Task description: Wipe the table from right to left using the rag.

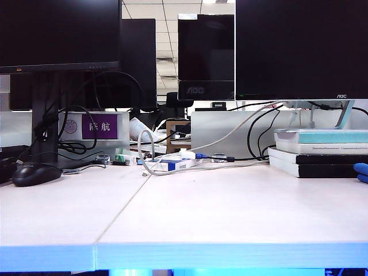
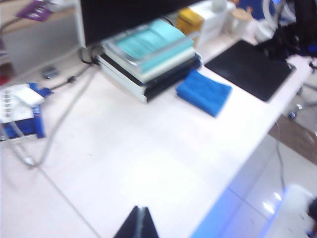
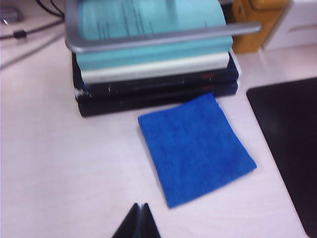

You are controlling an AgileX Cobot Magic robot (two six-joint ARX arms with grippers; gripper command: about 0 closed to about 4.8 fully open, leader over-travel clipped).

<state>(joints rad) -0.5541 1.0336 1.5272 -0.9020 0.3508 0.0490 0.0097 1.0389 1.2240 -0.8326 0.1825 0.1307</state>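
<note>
The rag (image 3: pixel 196 150) is a bright blue folded cloth lying flat on the white table (image 3: pixel 74 168), right in front of a stack of books. The left wrist view shows the rag (image 2: pixel 203 91) farther off, and in the exterior view only a blue sliver of the rag (image 1: pixel 361 172) peeks in at the right edge. My right gripper (image 3: pixel 140 206) is shut and empty, hovering over bare table just short of the rag's near corner. My left gripper (image 2: pixel 141 209) is also shut with nothing in it, above the table (image 2: pixel 148 158) well away from the rag. Neither arm appears in the exterior view.
A stack of books (image 3: pixel 153 74) under a monitor foot stands behind the rag. A black mat (image 3: pixel 290 139) lies beside it. Cables and a white-blue box (image 1: pixel 172 164) sit mid-table, a black mouse (image 1: pixel 35 173) at the left. Monitors line the back.
</note>
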